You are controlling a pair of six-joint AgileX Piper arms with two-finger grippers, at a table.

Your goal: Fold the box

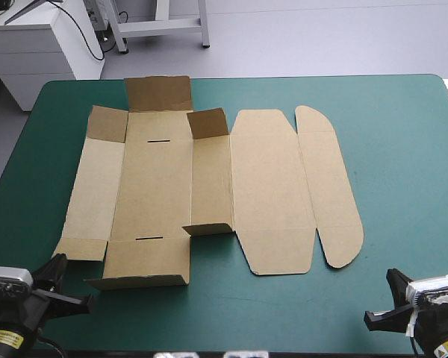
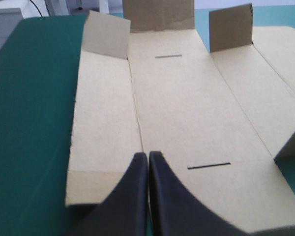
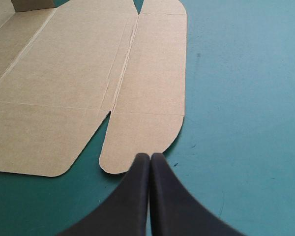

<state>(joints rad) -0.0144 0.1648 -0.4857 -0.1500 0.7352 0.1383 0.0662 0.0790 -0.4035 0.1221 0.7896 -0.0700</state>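
The brown box (image 1: 209, 186) lies as a cut sheet spread on the teal-green cover, most panels flat, with small flaps at its far end and near-left corner tilted up. My left gripper (image 1: 60, 268) moves above the table's near left corner, shut, just short of the box's near edge. In the left wrist view the box (image 2: 187, 108) stretches ahead of the shut gripper (image 2: 148, 156), its far flaps standing up. My right gripper (image 1: 390, 277) sits at the near right corner, shut and apart from the sheet. In the right wrist view its tips (image 3: 150, 156) hover by the rounded lid flap (image 3: 137, 137).
A white cabinet (image 1: 37, 45) and a metal frame (image 1: 160, 22) stand beyond the table's far edge. Bare teal-green cover (image 1: 403, 164) lies right of the box and along the near edge.
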